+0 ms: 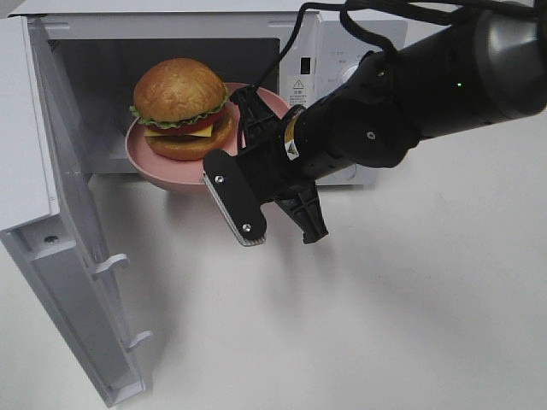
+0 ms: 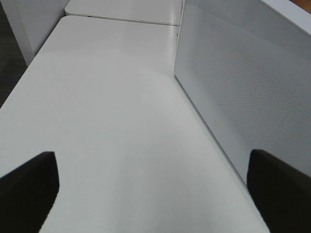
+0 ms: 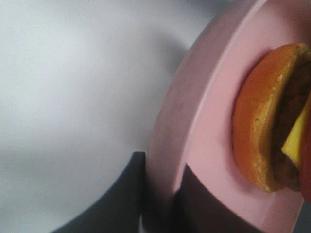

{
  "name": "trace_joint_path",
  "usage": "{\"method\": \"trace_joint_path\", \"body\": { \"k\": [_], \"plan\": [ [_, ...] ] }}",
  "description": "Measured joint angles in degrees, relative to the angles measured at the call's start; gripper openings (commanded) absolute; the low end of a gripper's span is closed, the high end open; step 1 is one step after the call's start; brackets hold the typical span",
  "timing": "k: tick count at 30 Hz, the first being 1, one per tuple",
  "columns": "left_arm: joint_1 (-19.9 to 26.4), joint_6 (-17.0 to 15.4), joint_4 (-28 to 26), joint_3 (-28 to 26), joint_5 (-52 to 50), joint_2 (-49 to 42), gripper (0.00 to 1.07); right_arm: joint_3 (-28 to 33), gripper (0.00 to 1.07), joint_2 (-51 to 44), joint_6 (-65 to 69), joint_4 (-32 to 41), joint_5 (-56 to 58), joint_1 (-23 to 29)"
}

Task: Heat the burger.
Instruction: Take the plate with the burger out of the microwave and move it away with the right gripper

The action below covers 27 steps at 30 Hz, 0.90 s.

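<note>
The right gripper point(image 3: 163, 194) pinches the rim of the pink plate point(image 3: 204, 126) that carries the burger point(image 3: 262, 131)

You have a white microwave point(image 1: 342, 51) standing at twelve o'clock on the white worktop point(image 1: 410, 307). Its door point(image 1: 68, 256) is swung fully open toward nine o'clock, with the latch hooks showing on its free edge at about seven o'clock. The cavity is grey and lit from the front. A control panel with a round dial sits on the microwave's front toward one o'clock. A pink round plate point(image 1: 149, 166) hangs at the cavity's mouth, above the worktop. In your left wrist view the door's dotted inner panel point(image 2: 243, 92) stands upright beside the bare worktop point(image 2: 112, 121).
</note>
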Motion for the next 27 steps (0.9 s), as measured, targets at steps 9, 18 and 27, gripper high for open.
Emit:
{"method": "trace_joint_path", "body": {
  "k": [9, 18, 27],
  "plan": [
    [0.0, 0.0, 0.0, 0.0, 0.0, 0.0, 0.98, 9.57, 0.0, -7.28, 0.34, 0.11, -1.83, 0.0],
    [0.0, 0.0, 0.0, 0.0, 0.0, 0.0, 0.98, 15.99, 0.0, -13.41, 0.46, 0.17, -1.83, -0.06],
    [0.0, 0.0, 0.0, 0.0, 0.0, 0.0, 0.98, 22.63, 0.0, -21.72, 0.52, 0.23, -1.55, -0.06]
  ]
}}
